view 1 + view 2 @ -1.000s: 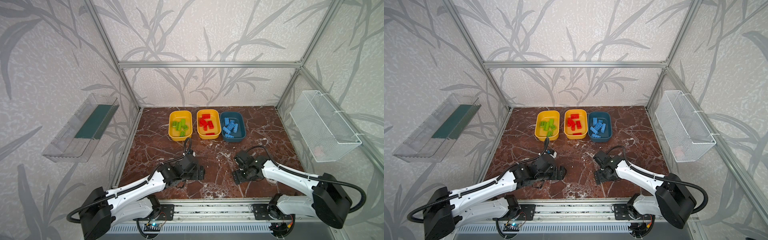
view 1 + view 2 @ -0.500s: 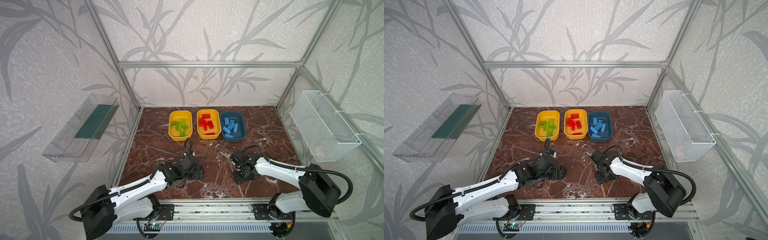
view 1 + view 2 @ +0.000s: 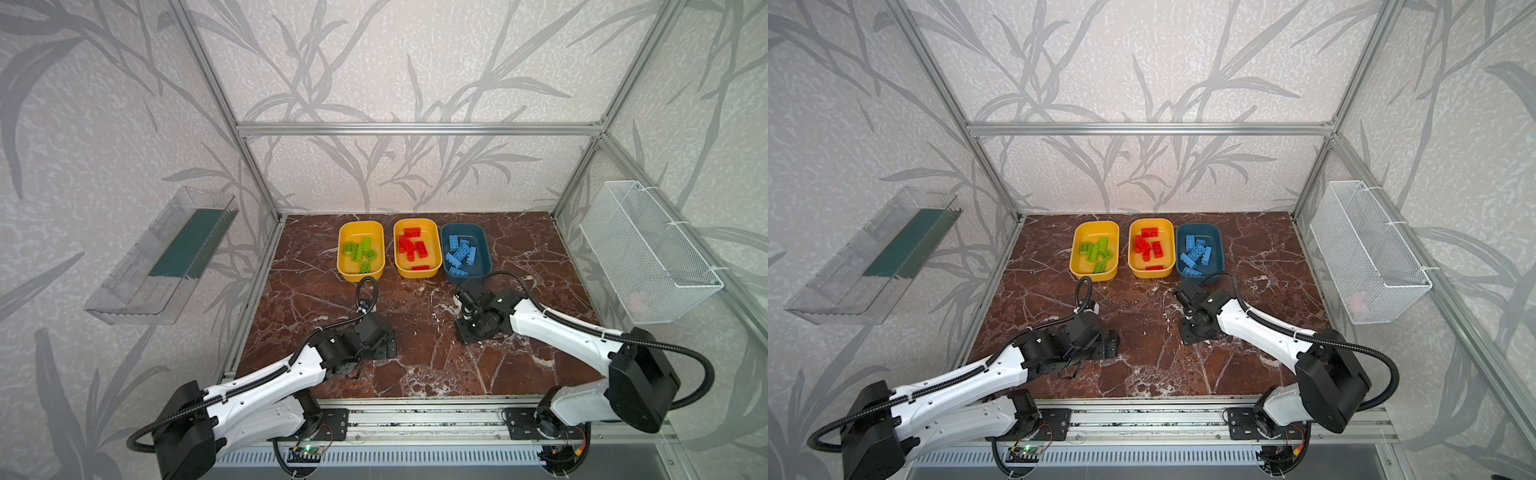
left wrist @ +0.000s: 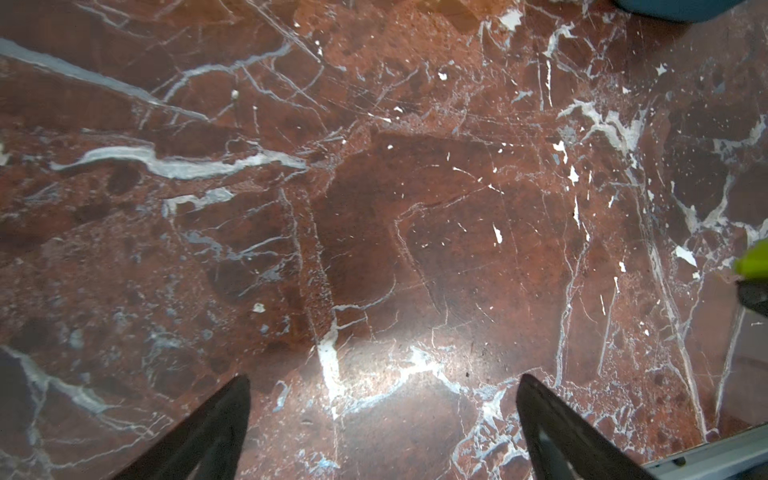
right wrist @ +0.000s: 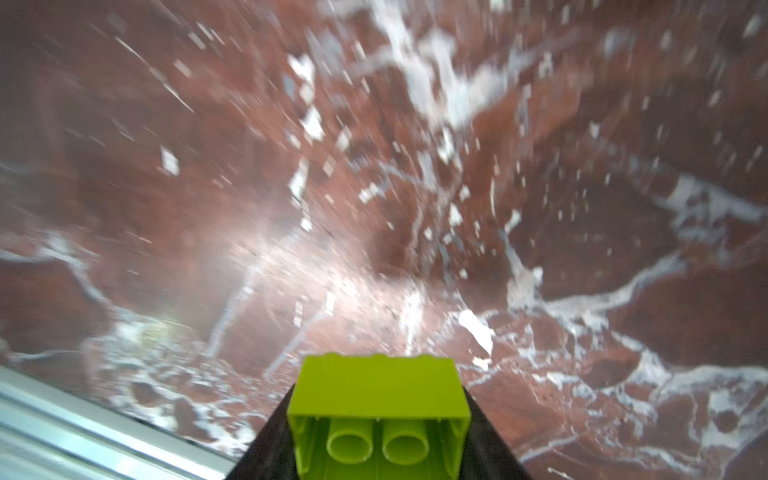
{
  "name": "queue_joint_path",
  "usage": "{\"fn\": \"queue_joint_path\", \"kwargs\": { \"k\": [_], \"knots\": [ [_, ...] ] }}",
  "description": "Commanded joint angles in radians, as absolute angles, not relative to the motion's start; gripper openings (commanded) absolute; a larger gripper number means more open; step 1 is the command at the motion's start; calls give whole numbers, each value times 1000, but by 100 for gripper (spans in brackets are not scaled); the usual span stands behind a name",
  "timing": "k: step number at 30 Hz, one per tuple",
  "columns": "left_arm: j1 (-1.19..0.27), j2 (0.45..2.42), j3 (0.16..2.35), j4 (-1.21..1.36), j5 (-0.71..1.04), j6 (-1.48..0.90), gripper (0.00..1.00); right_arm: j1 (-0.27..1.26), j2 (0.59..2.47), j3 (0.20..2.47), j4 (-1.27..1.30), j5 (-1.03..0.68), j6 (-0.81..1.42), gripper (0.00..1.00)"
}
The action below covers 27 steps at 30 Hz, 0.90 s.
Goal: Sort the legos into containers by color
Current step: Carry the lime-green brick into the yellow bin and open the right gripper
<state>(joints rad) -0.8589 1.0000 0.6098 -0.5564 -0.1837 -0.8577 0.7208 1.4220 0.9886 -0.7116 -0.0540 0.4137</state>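
Lime-green lego (image 5: pixel 376 390) — glossy, hollow-bottomed — tight in right end effector (image 5: pixel 380 415); left end effector (image 4: pixel 384 380) agape, empty.

left arm (image 3: pixel 266 382) stretched low and forward, left gripper (image 4: pixel 384 378) jaws wide apart, nothing in it, right arm (image 3: pixel 561 332) reaching in with wrist tipped down, right gripper (image 5: pixel 378 436) clamped on a green lego (image 5: pixel 374 386)

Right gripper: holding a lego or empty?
Holding one. In the right wrist view the right gripper is closed on a lime green lego, hollow underside toward the camera.
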Motion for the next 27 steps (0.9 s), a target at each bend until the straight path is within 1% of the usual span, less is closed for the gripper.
{"fn": "queue_joint_path", "kwargs": {
  "k": [1,6,8,11,14,20,22,23,24,25,26,27],
  "knots": [
    [-755,959,590,-637,-207,-908,99,720,1452,1110,-572,-131,407,31],
    [-560,902,561,-653,-136,-877,99,719,1692,1391,-440,-276,382,31],
    [-512,898,566,-655,-121,-863,99,719,1819,1520,-419,-331,372,31],
    [-454,914,584,-646,-114,-849,99,720,1999,1730,-430,-370,351,31],
    [-411,927,595,-628,-112,-845,99,720,2180,1956,-506,-356,312,31],
    [-362,903,577,-626,-140,-862,99,721,2510,2483,-738,-340,236,31],
    [-343,895,568,-626,-135,-861,99,722,2621,2659,-814,-331,220,34],
    [-334,894,566,-627,-135,-859,99,721,2662,2730,-843,-330,213,39],
    [-327,895,566,-630,-136,-859,99,721,2701,2809,-865,-336,208,53],
    [-319,900,568,-636,-142,-862,99,721,2726,2852,-873,-349,204,75],
    [-314,903,570,-635,-147,-860,99,721,2736,2868,-868,-363,200,90],
    [-312,905,572,-629,-152,-853,99,723,2728,2866,-852,-376,199,100]
  ]
}}
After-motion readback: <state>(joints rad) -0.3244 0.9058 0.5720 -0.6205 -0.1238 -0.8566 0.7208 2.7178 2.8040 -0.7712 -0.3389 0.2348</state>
